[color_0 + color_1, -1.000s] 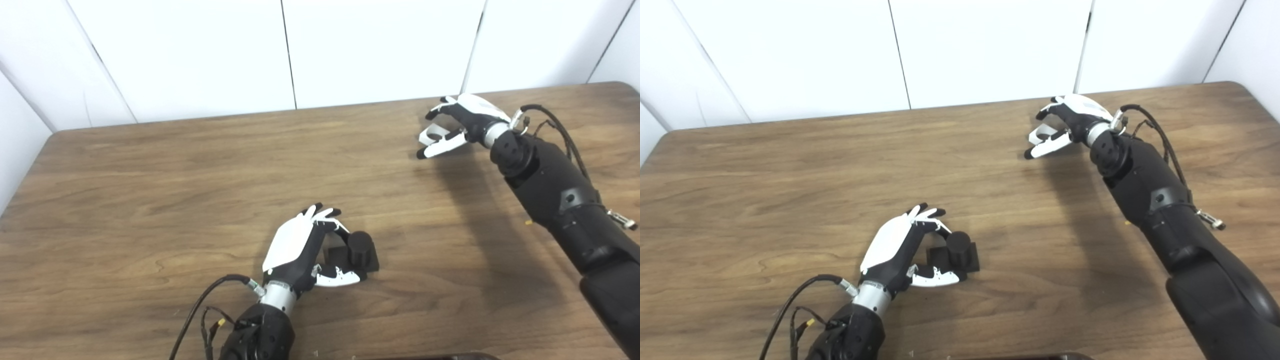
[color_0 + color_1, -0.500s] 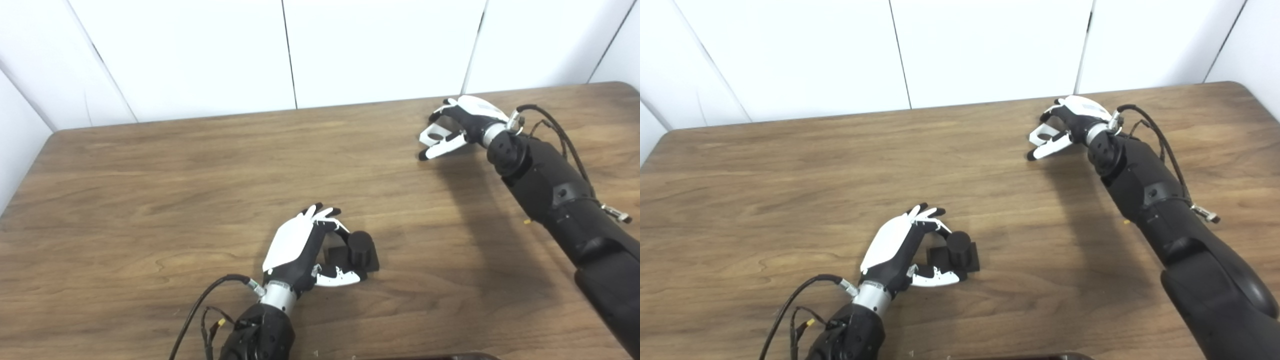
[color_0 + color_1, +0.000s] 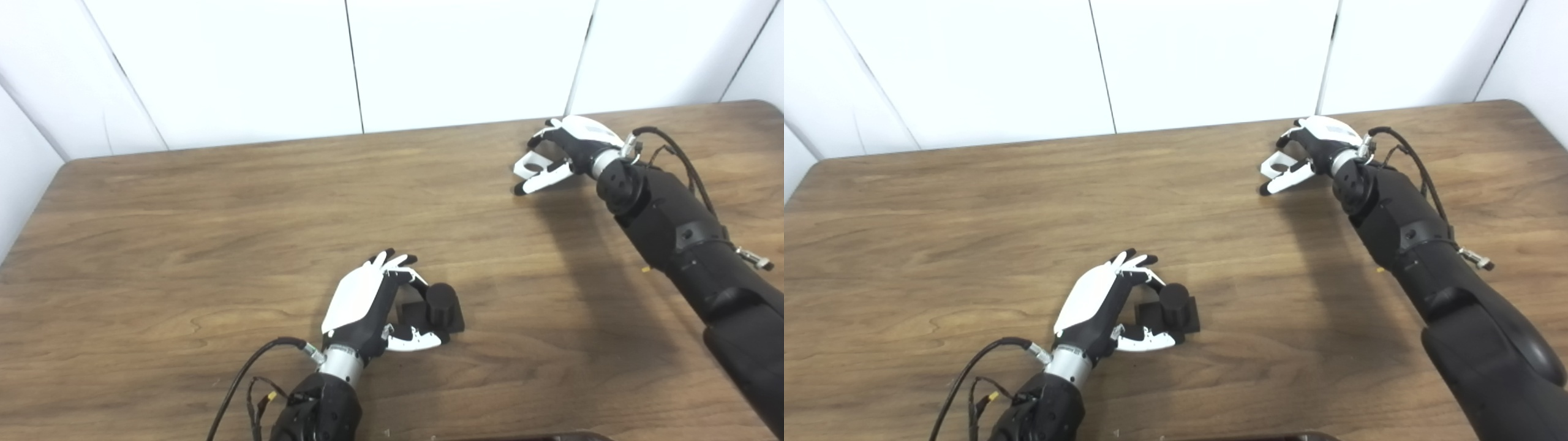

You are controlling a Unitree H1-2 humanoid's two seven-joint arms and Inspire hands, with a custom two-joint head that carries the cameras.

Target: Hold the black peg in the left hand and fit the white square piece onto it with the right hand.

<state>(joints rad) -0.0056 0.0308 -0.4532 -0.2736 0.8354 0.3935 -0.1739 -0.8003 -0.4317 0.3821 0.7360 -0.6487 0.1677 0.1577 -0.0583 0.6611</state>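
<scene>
The black peg (image 3: 442,303), a short cylinder on a square black base, stands on the wooden table (image 3: 184,233) near the front middle. My left hand (image 3: 366,301) lies beside it on the left, shut on it: curled fingers touch the cylinder's back and the thumb runs along the base's front. At the far right, the white square piece (image 3: 530,166) with its round hole sits low at the table. My right hand (image 3: 572,144) is open around it, fingers behind and the thumb stretched along its front. Part of the piece is hidden by the fingers.
White wall panels close off the table's far edge just behind the right hand. A dark rounded object (image 3: 520,437) pokes in at the bottom edge. Bare wood lies between the two hands.
The right hand has sunk a little toward the table and stayed open around the white piece, with the forearm shifting slightly. The left hand and the peg have not moved.
</scene>
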